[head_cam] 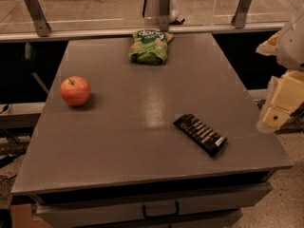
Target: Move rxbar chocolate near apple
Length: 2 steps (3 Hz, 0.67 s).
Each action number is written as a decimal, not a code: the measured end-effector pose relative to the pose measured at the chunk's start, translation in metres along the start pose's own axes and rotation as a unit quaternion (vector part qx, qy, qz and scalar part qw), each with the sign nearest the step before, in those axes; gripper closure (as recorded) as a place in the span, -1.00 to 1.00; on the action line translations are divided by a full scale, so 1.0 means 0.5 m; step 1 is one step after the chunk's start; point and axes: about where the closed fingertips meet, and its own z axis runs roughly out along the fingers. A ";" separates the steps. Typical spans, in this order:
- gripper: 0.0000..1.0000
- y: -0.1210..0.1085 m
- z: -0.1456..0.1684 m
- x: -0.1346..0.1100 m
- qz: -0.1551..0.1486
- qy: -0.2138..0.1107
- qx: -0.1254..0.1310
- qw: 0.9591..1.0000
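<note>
The rxbar chocolate (200, 134), a slim black wrapper with white stripes, lies flat and diagonal on the grey table (142, 108), right of centre toward the front. The red-orange apple (75, 90) sits near the table's left edge, far from the bar. My gripper (278, 113) hangs at the right edge of the view, beyond the table's right side and to the right of the bar, not touching anything.
A green snack bag (150, 46) with white lettering lies at the back centre of the table. A rail with metal brackets (160, 13) runs behind the table. A drawer with a handle (159, 208) sits below the front edge.
</note>
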 end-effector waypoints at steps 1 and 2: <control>-1.00 0.021 0.070 -0.028 0.017 -0.038 -0.018 0.999; -1.00 0.037 0.147 -0.056 0.036 -0.071 -0.026 0.996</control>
